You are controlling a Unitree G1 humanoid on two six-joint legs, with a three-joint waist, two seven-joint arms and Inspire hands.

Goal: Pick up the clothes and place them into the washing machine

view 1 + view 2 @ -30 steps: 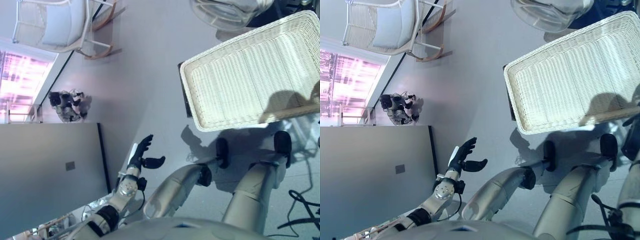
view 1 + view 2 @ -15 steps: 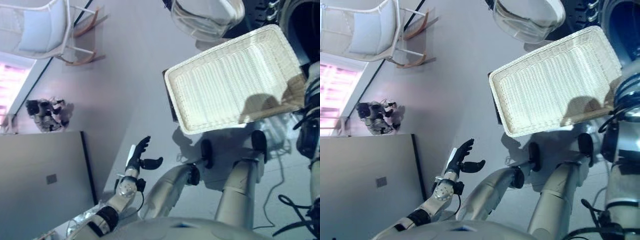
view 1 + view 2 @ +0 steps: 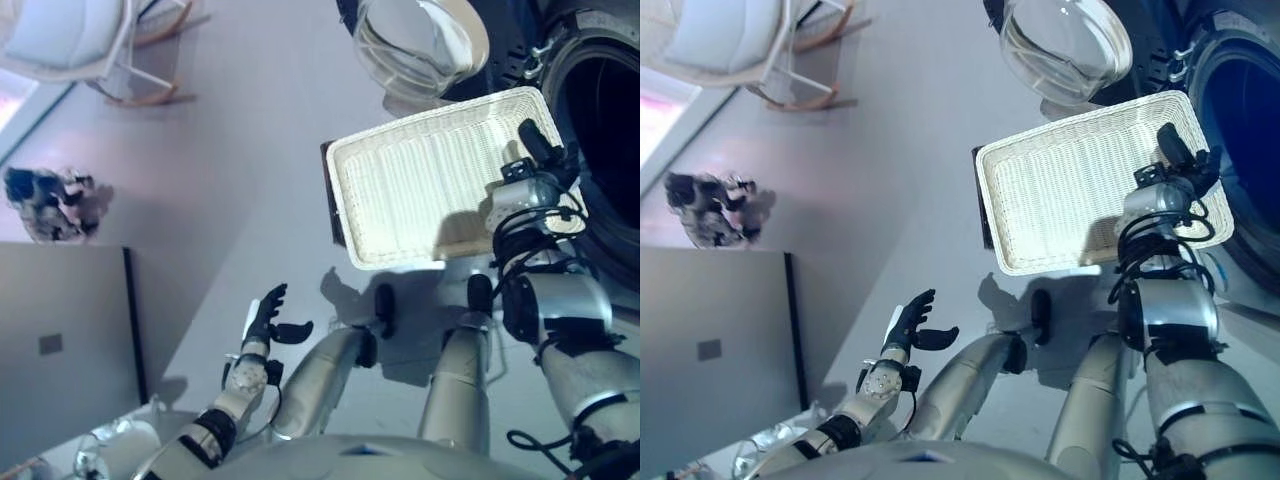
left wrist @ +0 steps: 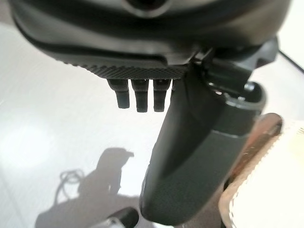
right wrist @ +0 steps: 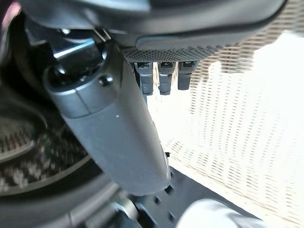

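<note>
A home laundry corner, it seems: a front-loading washing machine (image 3: 1245, 150) with its round glass door (image 3: 1065, 45) swung open, a white wicker laundry basket (image 3: 420, 185), a white chair (image 3: 70, 40), pale floor (image 3: 240, 150).

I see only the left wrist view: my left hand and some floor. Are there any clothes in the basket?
Observer: No. The white wicker basket looks empty in both eye views.
Operator: Where is the right hand?
Observer: The right hand hangs over the basket's side nearest the washing machine, fingers straight, holding nothing.
Operator: Is the machine's door open?
Observer: Yes, the glass door is swung wide open, beyond the basket.
</note>
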